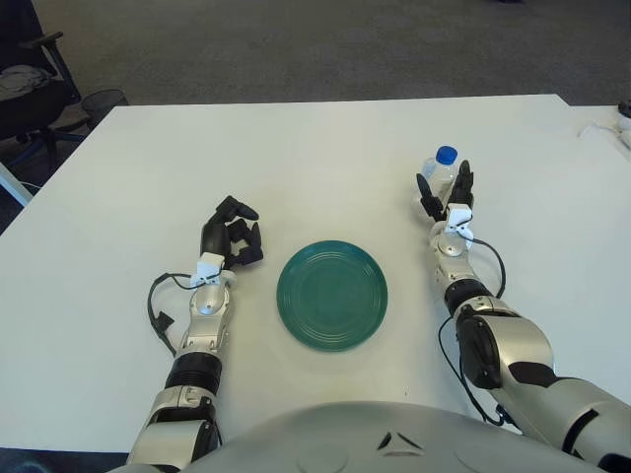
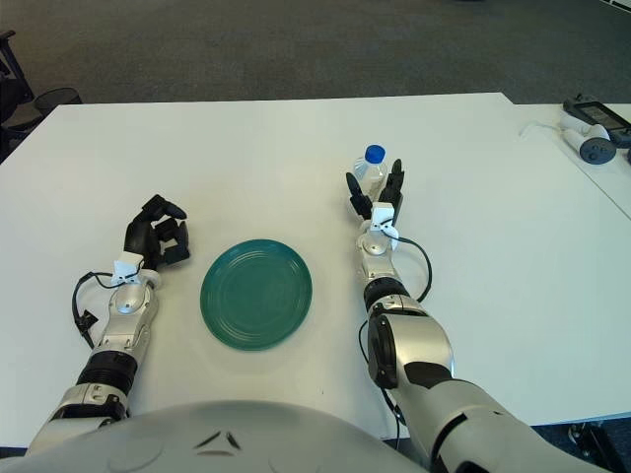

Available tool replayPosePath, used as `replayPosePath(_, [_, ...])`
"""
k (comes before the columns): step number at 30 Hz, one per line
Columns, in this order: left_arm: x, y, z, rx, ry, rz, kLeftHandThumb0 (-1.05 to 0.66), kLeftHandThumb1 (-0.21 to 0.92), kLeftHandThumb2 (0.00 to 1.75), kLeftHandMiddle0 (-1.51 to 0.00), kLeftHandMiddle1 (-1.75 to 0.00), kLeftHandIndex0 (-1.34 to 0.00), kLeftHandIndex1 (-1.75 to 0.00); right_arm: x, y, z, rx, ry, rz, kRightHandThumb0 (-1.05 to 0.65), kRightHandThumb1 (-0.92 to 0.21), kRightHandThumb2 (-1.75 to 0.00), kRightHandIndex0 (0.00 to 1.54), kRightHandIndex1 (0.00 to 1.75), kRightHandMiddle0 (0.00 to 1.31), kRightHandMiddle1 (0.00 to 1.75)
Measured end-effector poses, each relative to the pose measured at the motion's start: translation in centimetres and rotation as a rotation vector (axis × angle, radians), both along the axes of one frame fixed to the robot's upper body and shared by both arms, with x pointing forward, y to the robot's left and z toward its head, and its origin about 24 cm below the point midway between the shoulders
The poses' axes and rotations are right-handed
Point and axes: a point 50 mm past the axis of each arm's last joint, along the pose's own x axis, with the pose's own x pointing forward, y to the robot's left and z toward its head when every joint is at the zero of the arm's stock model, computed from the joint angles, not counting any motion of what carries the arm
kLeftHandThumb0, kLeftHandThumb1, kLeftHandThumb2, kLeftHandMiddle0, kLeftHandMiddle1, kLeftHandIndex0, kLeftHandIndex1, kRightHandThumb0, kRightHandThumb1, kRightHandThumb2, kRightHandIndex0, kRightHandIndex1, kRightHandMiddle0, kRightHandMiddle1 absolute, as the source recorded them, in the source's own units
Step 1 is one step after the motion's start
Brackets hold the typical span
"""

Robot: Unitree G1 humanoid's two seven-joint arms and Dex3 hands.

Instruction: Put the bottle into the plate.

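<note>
The upright bottle [image 1: 445, 169] stands at twelve o'clock between the right hand's [image 1: 449, 200] spread fingers [image 1: 426, 191], not clearly gripped; the left hand [image 1: 232, 239] shows curled, at nine o'clock of the plate [image 1: 332, 294].

Hidden and cut-off parts across the 2 head views

The bottle [image 1: 445, 172] shows only its blue cap and upper body; the lower part is hidden behind the right hand [image 1: 447, 200], so whether its fingers [image 2: 395, 181] actually touch the bottle cannot be told. The left hand [image 1: 230, 236] has its fingers curled inward, hiding the palm. The robot's torso [image 1: 385, 439] covers the middle of the near table [image 1: 296, 148] edge, and both arms run out of the picture at the bottom. A chair [image 1: 30, 79] is cut by the left edge, and the devices [image 2: 592, 133] on the neighbouring table are cut off and too small to identify.
</note>
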Motion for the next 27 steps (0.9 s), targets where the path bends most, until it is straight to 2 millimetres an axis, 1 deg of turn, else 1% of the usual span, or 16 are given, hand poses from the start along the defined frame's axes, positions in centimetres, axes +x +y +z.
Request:
replayPosePath(9, [0.0,0.0,0.0,-0.003,0.0,-0.002,-0.47,0.31,1.31,-1.14,-1.75,-0.61,-1.75,0.2,0.4,0.0,-0.009,0.011,0.048,-0.99,-0.92,-0.16,0.01,0.0,0.0,0.0])
replayPosePath(19, [0.0,0.0,0.0,0.005,0.0,-0.003,-0.47,0.31,1.31,-1.15,-1.75,-0.61,-1.75,0.4,0.8,0.0,-0.016,0.02,0.09,-0.96,-0.92,-0.17,0.03,0.01,0.0,0.0])
replayPosePath(27, [0.0,0.0,0.1,0.017,-0.004,0.0,-0.48,0.28,1.36,-1.19,-1.75,-0.64,-1.75,0.5,1.1,0.1,-0.025,0.024,0.12,-0.93,-0.92,-0.17,0.07,0.02,0.05,0.04])
